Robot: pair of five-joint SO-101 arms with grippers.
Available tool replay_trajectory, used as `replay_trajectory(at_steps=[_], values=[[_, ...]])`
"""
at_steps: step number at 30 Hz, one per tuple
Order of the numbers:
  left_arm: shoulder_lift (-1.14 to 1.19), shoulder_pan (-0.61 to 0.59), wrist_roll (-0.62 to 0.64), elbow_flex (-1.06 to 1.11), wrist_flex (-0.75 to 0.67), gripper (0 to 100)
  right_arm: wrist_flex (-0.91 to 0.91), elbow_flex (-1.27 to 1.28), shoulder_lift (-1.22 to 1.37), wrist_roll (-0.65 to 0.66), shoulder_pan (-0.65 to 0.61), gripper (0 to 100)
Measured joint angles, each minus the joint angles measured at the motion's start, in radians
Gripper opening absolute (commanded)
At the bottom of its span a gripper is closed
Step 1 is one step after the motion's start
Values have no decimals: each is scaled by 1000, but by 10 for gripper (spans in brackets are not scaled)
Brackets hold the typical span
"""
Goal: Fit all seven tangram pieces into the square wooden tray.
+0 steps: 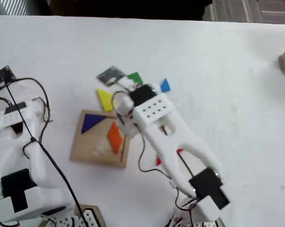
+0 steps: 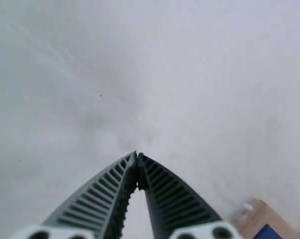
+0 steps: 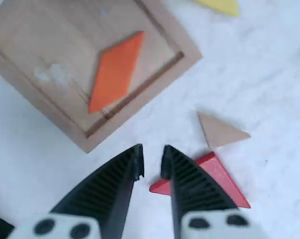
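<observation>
So, high view first: the square wooden tray (image 1: pixel 85 149) is seen left of the table's (image 1: pixel 218 56) middle, closer to the edge where the arms are mounted. A blue triangle (image 1: pixel 92 121) is tucked into its far left corner and an orange parallelogram (image 1: pixel 115 137) is laid along its right side. A yellow triangle (image 1: pixel 106 99) is found just off the tray's far edge, and a green piece (image 1: pixel 135 77) and a small blue piece (image 1: pixel 164 85) are scattered further toward the table's far edge. The right arm (image 1: pixel 166 132) is stretched past the tray's right edge, and the left arm (image 1: pixel 14 137) is parked by the table's left edge. In the left wrist view, the left gripper (image 2: pixel 138 169) is pressed together on nothing over bare table, with a tray corner close by. In the right wrist view, the right gripper (image 3: pixel 152 160) is held slightly parted with nothing pinched, hung at the edge of a red triangle (image 3: pixel 222 177). A tan triangle (image 3: pixel 220 132) is seen just beside that, off the tray's corner. Red is probably up next, tbh. The jaws should be spread wider and a narrow end straddled rather than the long side. The tips should be lowered to the table before being closed, so the flat piece isn't skidded away and the tan one isn't bumped.
</observation>
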Motion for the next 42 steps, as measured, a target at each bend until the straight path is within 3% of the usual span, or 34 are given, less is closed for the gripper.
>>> replay_trajectory(at_steps=[9,15,26,34,42], values=[[-31,68,-8,15,38,24,-138,313,-253,6,173,18],[-239,229,-153,173,41,26,-288,606,-341,94,279,18],[-588,634,-173,388,41,24,-491,911,-491,107,554,18],[-531,914,-173,390,-81,24,-520,937,-497,166,605,18],[-204,970,-173,379,-195,24,-523,937,-497,175,603,18]])
